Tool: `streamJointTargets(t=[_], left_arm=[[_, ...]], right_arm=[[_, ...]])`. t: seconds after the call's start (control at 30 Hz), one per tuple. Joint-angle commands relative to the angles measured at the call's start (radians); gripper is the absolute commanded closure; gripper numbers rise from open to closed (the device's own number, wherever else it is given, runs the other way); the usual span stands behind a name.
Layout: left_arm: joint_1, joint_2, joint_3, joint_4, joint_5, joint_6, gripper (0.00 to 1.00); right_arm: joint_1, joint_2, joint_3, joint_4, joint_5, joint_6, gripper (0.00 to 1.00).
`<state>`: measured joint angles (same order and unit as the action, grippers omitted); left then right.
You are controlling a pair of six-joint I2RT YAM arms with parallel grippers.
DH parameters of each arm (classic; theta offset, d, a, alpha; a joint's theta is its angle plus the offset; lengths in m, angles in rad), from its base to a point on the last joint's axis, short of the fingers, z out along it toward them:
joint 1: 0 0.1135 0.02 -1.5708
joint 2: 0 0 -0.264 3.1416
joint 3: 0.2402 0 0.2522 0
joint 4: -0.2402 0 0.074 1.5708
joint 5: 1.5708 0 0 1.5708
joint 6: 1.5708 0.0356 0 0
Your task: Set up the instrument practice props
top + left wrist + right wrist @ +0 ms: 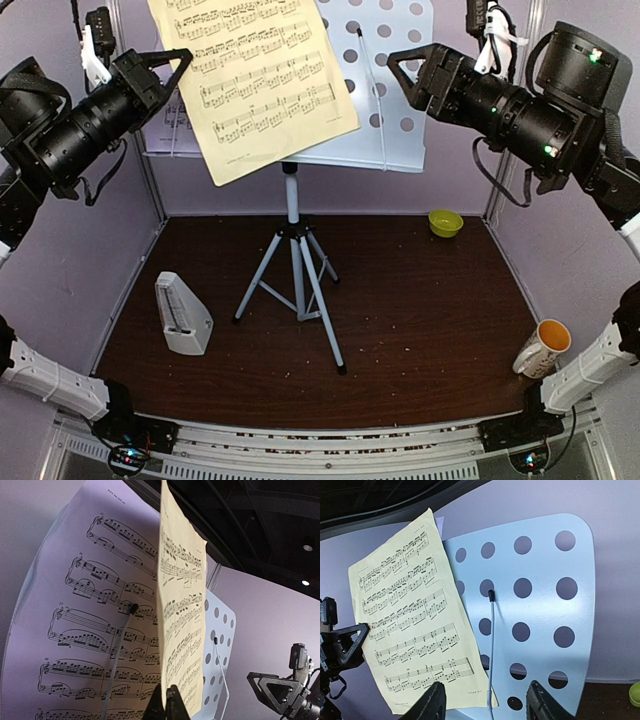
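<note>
The grey perforated music-stand desk (pixel 400 100) stands on its silver tripod (pixel 297 270) at the back centre. A lilac page (pixel 75 630) lies flat on the desk's left half behind a wire page holder (pixel 117 655). My left gripper (pixel 170 702) is shut on the left edge of the pale yellow page (pixel 262 80), which hangs tilted in front of the desk, edge-on in the left wrist view. My right gripper (pixel 487 702) is open and faces the bare right half of the desk (pixel 540 605), with the other wire holder (pixel 491 640) in line between its fingers. The light grey metronome (pixel 182 313) stands on the table at the left.
A small green bowl (pixel 445 222) sits at the back right of the brown table (pixel 420 310). A mug with an orange inside (pixel 543 348) stands at the near right beside the right arm. Lilac walls close in both sides.
</note>
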<state>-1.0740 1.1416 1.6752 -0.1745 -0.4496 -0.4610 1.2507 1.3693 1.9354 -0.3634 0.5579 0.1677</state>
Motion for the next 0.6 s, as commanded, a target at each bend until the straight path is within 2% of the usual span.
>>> streamJointTargets(t=[0.0, 0.17, 0.33, 0.57], left_arm=[[0.005, -0.021, -0.015, 0.054, 0.013, 0.041, 1.00], [0.005, -0.052, -0.057, 0.072, -0.005, 0.049, 1.00], [0.005, -0.072, -0.080, 0.073, -0.009, 0.053, 1.00], [0.005, -0.084, -0.094, 0.074, -0.010, 0.061, 1.00]], right_arm=[[0.006, 0.054, 0.075, -0.030, 0.045, 0.014, 0.46], [-0.008, 0.127, 0.167, -0.074, 0.055, 0.044, 0.48], [-0.057, 0.187, 0.245, -0.155, -0.006, 0.156, 0.50], [-0.085, 0.212, 0.258, -0.159, -0.053, 0.206, 0.57]])
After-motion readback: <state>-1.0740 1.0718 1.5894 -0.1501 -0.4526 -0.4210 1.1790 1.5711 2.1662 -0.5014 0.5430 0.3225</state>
